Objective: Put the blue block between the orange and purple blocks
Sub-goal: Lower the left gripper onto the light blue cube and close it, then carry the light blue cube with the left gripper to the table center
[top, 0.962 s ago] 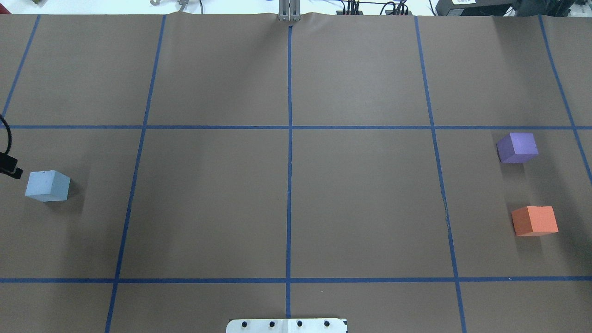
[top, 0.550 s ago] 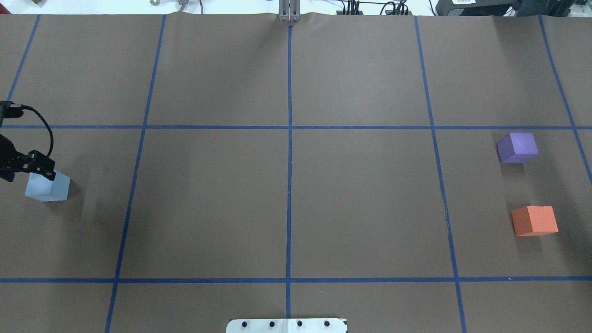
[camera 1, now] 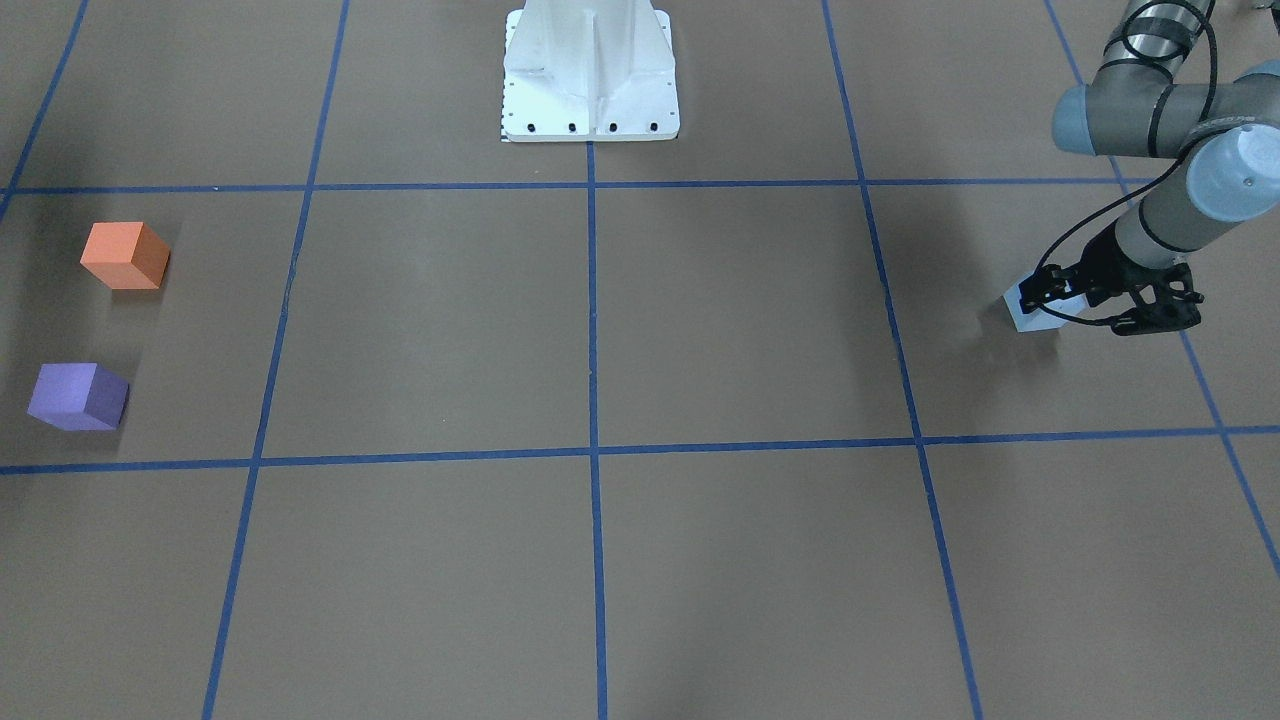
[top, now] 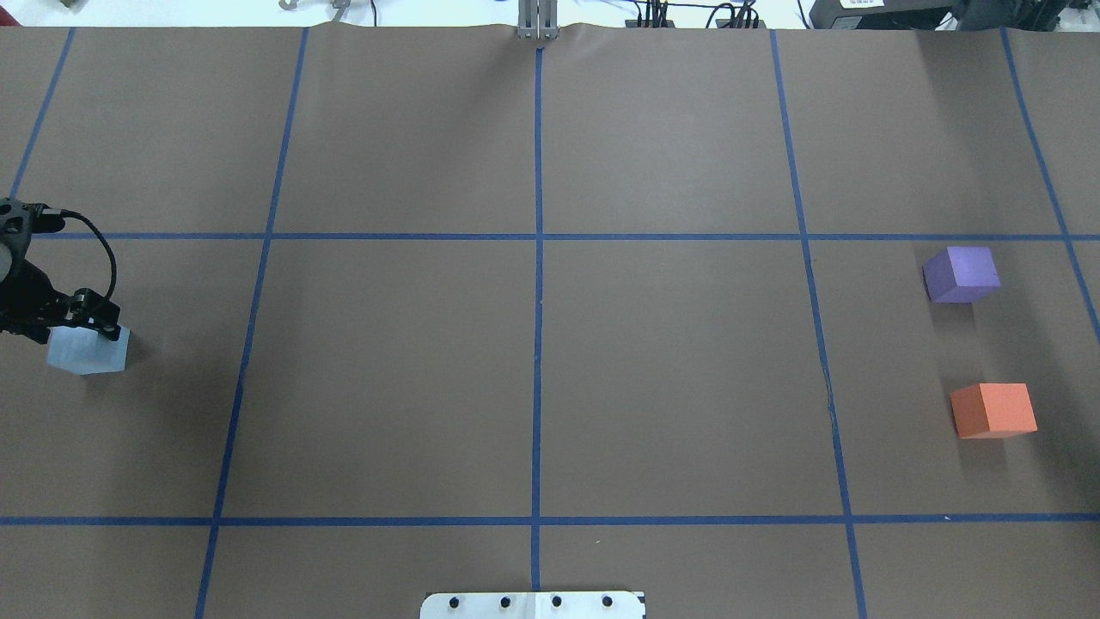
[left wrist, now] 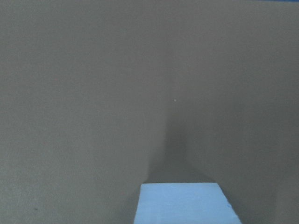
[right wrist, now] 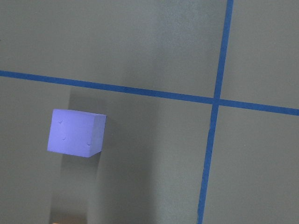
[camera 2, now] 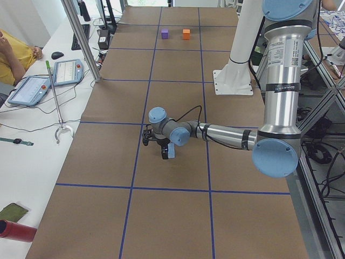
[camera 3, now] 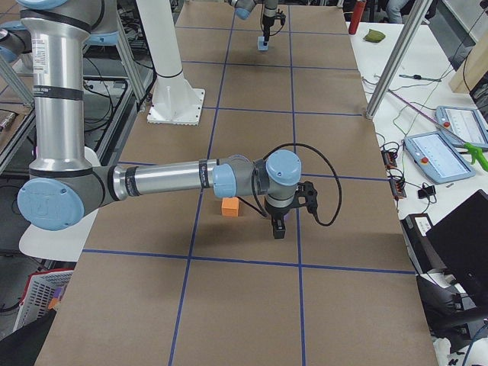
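Far left on worktop (top: 387, 387), left gripper (top: 77, 329) sits low over blue block (top: 86, 354), jaws spread, nothing clamped. Block = pale matte cube, flat on brown paper w/ blue tape grid (top: 538, 344), its far top edge right under the fingertips. Well off to that gripper's right: purple block (top: 962, 273), then orange block (top: 994, 410) nearer robot; both matte cubes, gap btwn them, purple w/ small dents on top. Right gripper (camera 3: 279, 229) hangs just beside orange; it's open.

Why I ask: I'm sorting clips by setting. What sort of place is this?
Likely a robotics lab: a robot arm over a table gridded with blue tape, control tablets on a side bench.
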